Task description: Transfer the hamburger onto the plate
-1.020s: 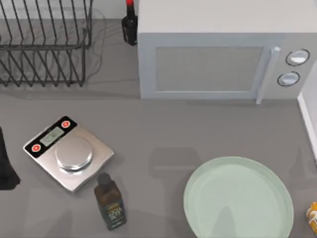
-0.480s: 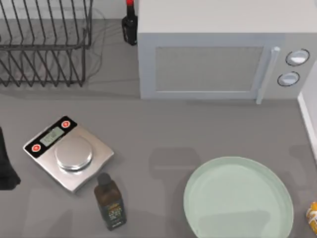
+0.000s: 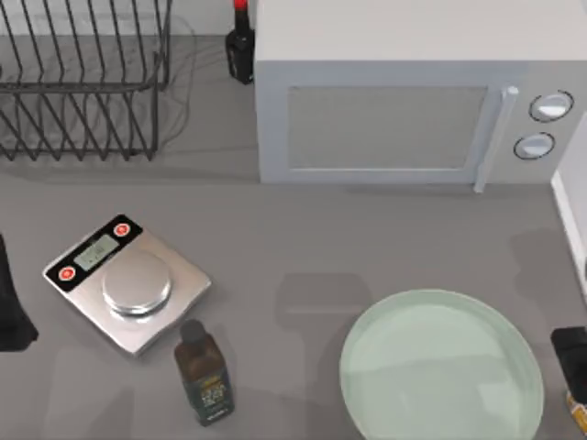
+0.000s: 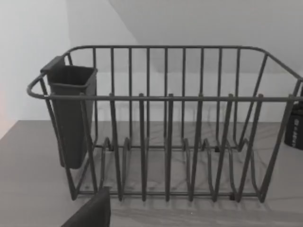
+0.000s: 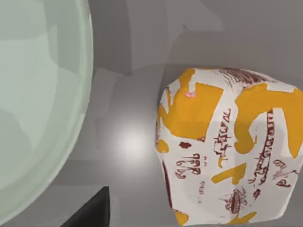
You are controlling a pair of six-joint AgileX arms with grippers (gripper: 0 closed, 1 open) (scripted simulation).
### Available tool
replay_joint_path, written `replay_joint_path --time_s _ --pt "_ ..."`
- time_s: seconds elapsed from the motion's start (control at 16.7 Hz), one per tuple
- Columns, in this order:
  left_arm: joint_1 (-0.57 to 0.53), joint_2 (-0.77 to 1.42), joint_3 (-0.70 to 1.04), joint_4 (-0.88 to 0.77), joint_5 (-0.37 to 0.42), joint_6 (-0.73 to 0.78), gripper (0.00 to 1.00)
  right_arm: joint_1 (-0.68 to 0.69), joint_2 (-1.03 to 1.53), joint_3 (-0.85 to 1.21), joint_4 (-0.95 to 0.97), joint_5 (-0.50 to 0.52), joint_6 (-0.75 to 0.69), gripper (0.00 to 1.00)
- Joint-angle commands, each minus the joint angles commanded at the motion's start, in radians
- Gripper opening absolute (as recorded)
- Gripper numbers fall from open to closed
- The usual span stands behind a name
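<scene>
The microwave point(image 3: 404, 110) takes up the far right stretch of the tabletop point(image 3: 275, 247), with the wire dish rack point(image 3: 83, 82) in the far left corner and a dark red-capped bottle point(image 3: 240, 41) standing between them. Next in size is the plate point(image 3: 440, 367), pale mint and empty, lying near the front edge toward the right. A steel kitchen scale point(image 3: 127, 282) sits toward the left, a small brown bottle point(image 3: 204, 371) lying just in front of it.

The hamburger point(image 5: 227, 146) is smallest: a wrapped bundle in white paper with orange and dark red print, resting on the tabletop in the front right corner, just beside the plate's rim but apart from it. It looks light, soft and easily squashed, the paper likely a bit slick, so I'd take it across its rounded sides with a gentle squeeze.

The right arm point(image 3: 570, 348) hangs right above it; I cannot tell how its gripper stands. The left arm point(image 3: 11, 302) sits parked at the left edge, facing the rack.
</scene>
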State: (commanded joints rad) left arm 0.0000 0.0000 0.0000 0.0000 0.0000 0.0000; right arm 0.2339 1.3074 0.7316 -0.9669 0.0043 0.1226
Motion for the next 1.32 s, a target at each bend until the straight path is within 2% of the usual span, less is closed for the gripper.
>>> replay_joint_path --time_s 0.48,0.96,1.32 --pt "0.0 0.0 0.0 0.0 0.0 0.0 1.0 0.002 0.03 0.004 -0.001 0.0 0.001 1.0" --pt "0.0 0.0 0.0 0.0 0.0 0.0 1.0 0.006 0.2 -0.158 0.339 -0.001 0.006 1.0" --pt "0.0 0.0 0.0 0.0 0.0 0.0 1.0 0.007 0.228 -0.186 0.388 -0.001 0.007 1.0"
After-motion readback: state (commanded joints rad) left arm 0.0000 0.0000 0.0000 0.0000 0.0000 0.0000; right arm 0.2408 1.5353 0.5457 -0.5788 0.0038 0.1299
